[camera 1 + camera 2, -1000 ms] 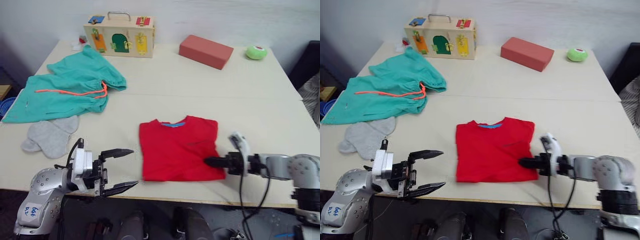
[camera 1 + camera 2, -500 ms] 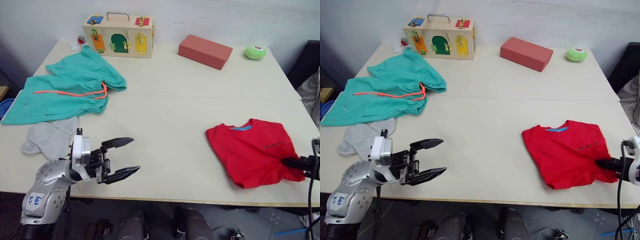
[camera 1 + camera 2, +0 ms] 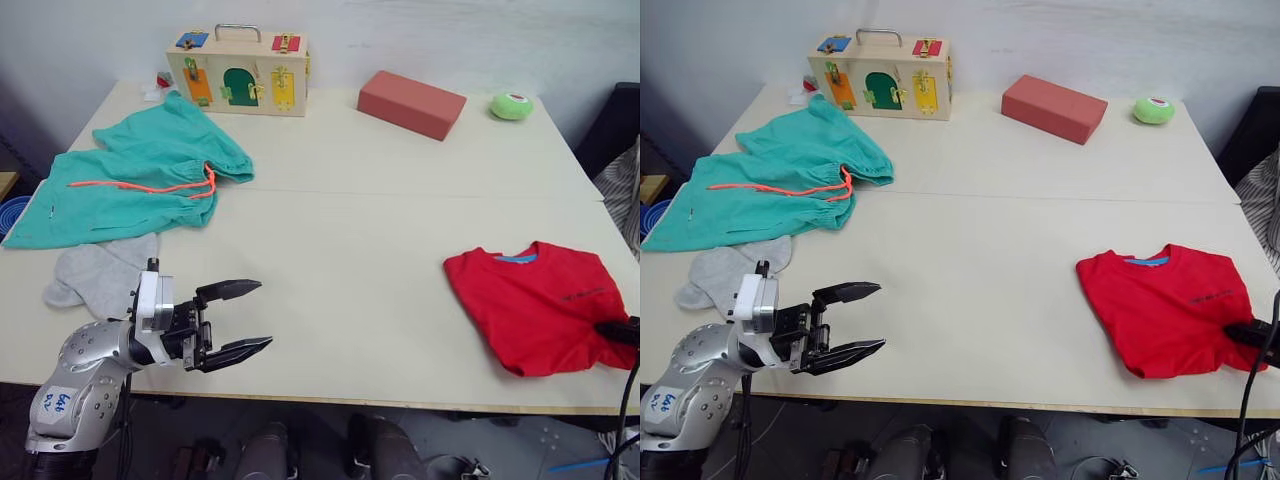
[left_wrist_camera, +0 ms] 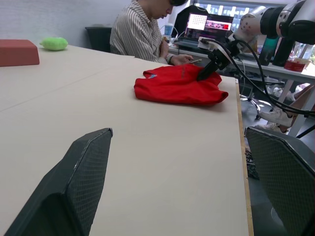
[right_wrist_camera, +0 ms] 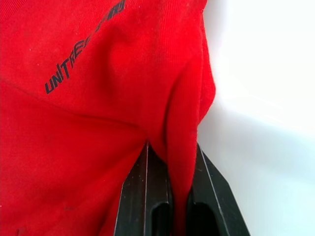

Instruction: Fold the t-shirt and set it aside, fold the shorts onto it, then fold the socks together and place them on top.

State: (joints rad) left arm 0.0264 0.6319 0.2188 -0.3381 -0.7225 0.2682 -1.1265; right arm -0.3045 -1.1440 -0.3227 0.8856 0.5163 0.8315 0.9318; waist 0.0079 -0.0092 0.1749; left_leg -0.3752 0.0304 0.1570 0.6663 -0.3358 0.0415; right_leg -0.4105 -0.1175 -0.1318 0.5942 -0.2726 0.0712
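I've dragged the t-shirt (image 3: 540,305) right; my right gripper (image 5: 172,194) pinches a fold at its side, and pulling further could unfold it.

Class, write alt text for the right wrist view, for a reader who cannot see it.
Two black fingers pinch a raised fold of a red t-shirt lying on a pale table. Black lettering is printed on the cloth.

A wooden box (image 3: 239,69) with a metal handle and coloured latches stands at the table's (image 3: 350,230) far edge, towards its left corner. A red-brown block (image 3: 411,103) lies right of it, and a green ball (image 3: 511,105) sits near the far right corner. A person in a striped shirt (image 4: 140,32) sits beyond the table.
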